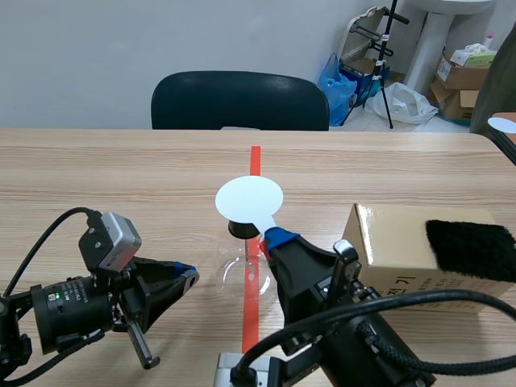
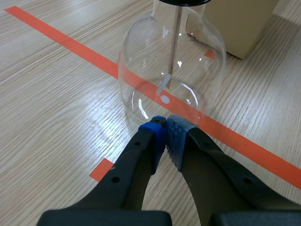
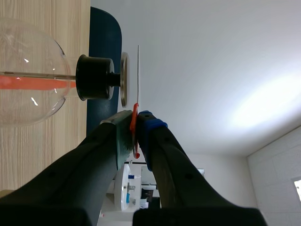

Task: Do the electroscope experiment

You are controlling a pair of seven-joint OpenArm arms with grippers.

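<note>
Between the pads of my right claw [image 3: 136, 125], clamped narrow, sits the handle end of a thin white round disc [image 1: 249, 198]; an orange-red sliver shows in the nip. I read it as part of the handle, but can't confirm.

Outward from there:
- The disc stands ahead of the claw, edge-on in the right wrist view.
- Its face is parallel to the round metal cap plate [image 3: 123, 79] of the electroscope, just beside it, with a thin gap visible. Not touching.
- Behind the plate on one axis come the black stopper [image 3: 94, 77], then the clear round glass flask [image 2: 141, 70], upright on the light wooden desk [image 1: 121, 177] with a thin metal rod [image 2: 175, 42] down its centre.

Key relation: disc centre and flask axis line up, and the disc hangs right above the cap. My judgement is that any approach runs straight down that axis, keeping the disc flat to the plate. A tilt would touch one rim first.

Left claw [image 2: 167, 134] has its pads closed together, holding nothing. It's low over the desk with its tips a little left of the flask; there's a clear gap to the glass. Right arm is the one on the job.

A black fur pad [image 1: 470, 248] lies on a tan cardboard box [image 1: 395, 242], well off to the right.
</note>
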